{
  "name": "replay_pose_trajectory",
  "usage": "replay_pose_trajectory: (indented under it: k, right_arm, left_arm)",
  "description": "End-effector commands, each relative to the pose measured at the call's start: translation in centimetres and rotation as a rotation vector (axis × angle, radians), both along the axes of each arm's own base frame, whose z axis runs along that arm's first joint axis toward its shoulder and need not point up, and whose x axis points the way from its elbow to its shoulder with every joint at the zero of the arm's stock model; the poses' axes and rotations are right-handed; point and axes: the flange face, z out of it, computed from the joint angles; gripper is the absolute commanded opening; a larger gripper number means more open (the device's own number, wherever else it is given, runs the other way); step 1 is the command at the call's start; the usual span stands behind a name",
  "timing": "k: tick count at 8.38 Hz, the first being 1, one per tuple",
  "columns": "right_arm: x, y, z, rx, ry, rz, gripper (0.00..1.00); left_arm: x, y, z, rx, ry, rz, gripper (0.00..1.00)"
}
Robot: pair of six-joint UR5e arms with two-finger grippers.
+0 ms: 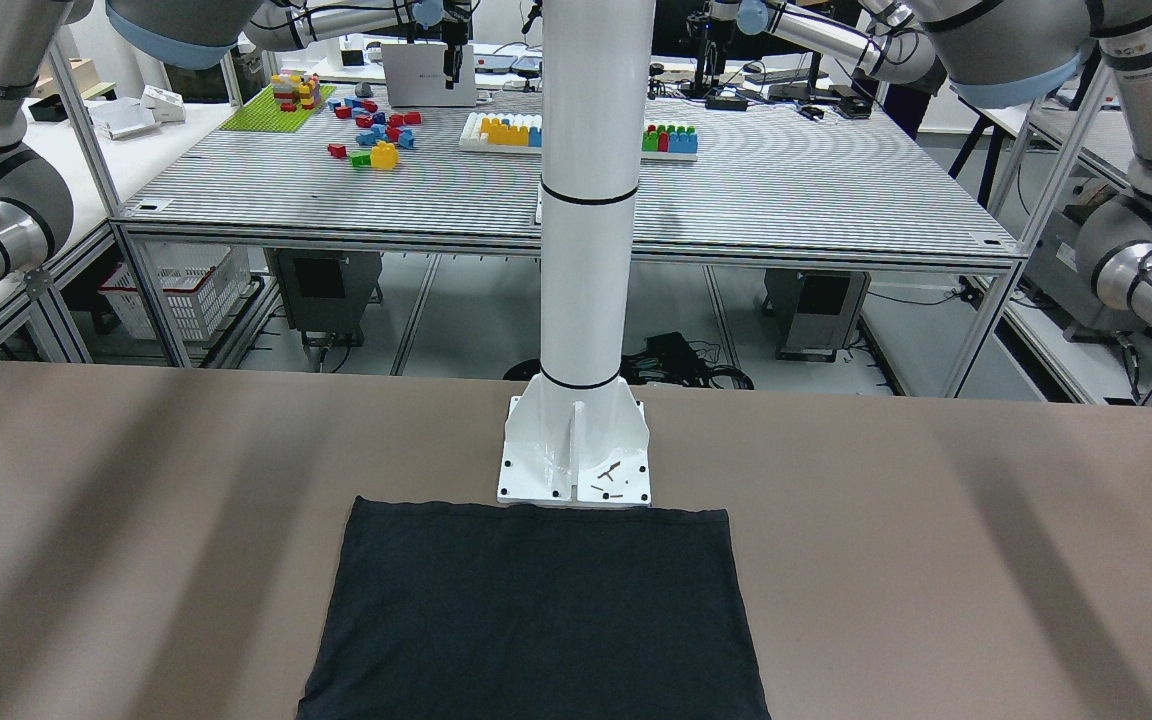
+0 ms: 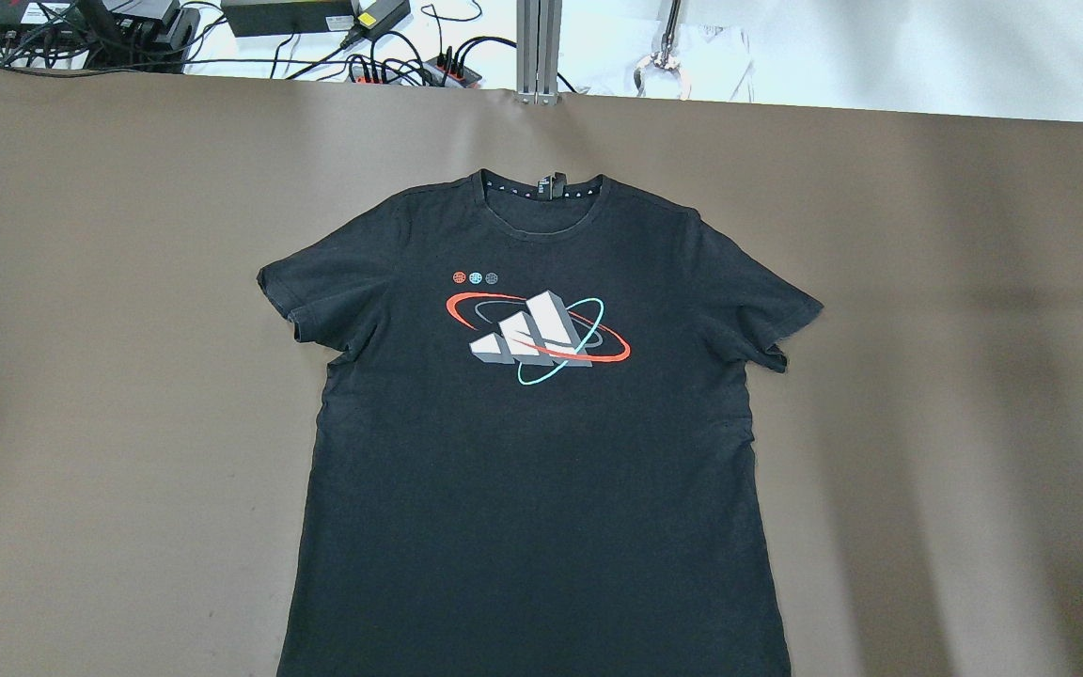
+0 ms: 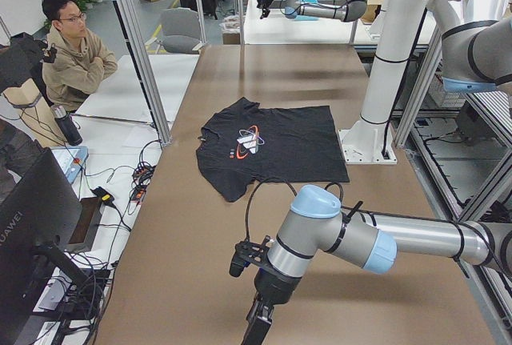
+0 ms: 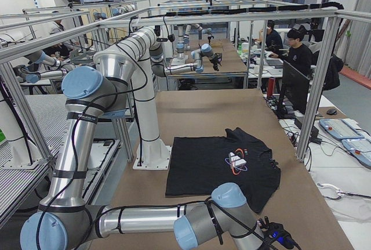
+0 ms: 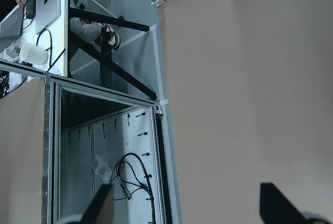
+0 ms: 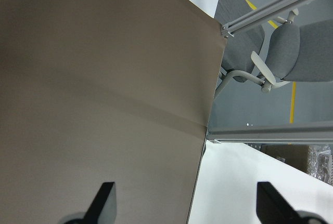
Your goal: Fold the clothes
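The clothes are one black T-shirt (image 2: pixel 541 451) spread flat and face up in the middle of the brown table (image 2: pixel 109 376). Its collar points away from the robot and both sleeves are spread out. A white, red and teal logo (image 2: pixel 537 337) is on the chest. The hem (image 1: pixel 536 515) lies against the robot's pedestal. My left gripper (image 5: pixel 187 206) is open over the table's left end, holding nothing. My right gripper (image 6: pixel 187 206) is open over the table's right end, also holding nothing. Both are far from the shirt, and neither shows in the overhead view.
The white pedestal base (image 1: pixel 576 450) stands at the shirt's hem. Cables and power strips (image 2: pixel 391 66) lie beyond the far edge. A person (image 3: pixel 76 49) sits past the table's far side. Chairs (image 6: pixel 281 42) and a metal frame (image 5: pixel 104 99) stand off the table's ends.
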Motion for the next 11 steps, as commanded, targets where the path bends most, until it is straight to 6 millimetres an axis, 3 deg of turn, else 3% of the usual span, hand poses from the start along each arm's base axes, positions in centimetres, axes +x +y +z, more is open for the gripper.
replay_pose_trajectory:
  k: [1,3,4,9,11]
  right_arm:
    - [0.1,0.4,-0.2,0.003,0.007,0.004,0.95]
    - [0.2,0.5,0.0,-0.001,0.017,0.008,0.95]
    - [0.2,0.7,0.1,-0.004,0.016,0.008,0.95]
    - [-0.2,1.5,0.5,-0.018,-0.011,0.010,0.95]
    - [-1.6,0.5,-0.1,-0.035,-0.078,0.055,0.95]
  left_arm:
    - [-0.1,0.0,0.0,0.005,-0.004,0.006,1.00]
    - [0.0,0.0,0.2,-0.001,0.001,0.006,1.00]
    - [0.2,0.9,1.2,-0.018,-0.002,0.008,1.00]
    - [0.4,1.5,1.2,-0.015,0.014,0.010,1.00]
    - [0.5,1.6,1.3,-0.014,0.021,0.014,1.00]
